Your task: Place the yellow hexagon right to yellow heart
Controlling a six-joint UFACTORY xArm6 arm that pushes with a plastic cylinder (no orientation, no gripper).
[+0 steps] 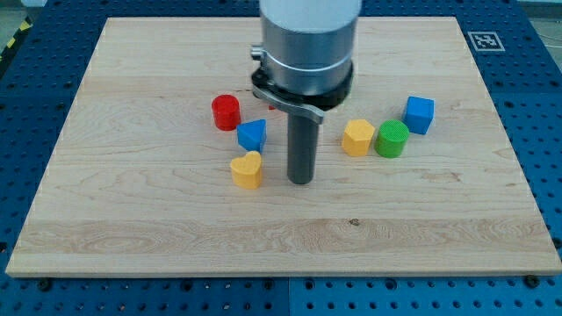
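The yellow heart lies left of the board's middle. The yellow hexagon lies to the right of it, with a wide gap between them. My tip rests on the board just right of the yellow heart, a small gap apart, and well left of and a little below the yellow hexagon. The rod rises to the grey arm body at the view's top.
A green cylinder touches the hexagon's right side, with a blue cube above right of it. A blue triangular block and a red cylinder sit above the heart. A reddish block is mostly hidden behind the arm. The wooden board ends on all sides.
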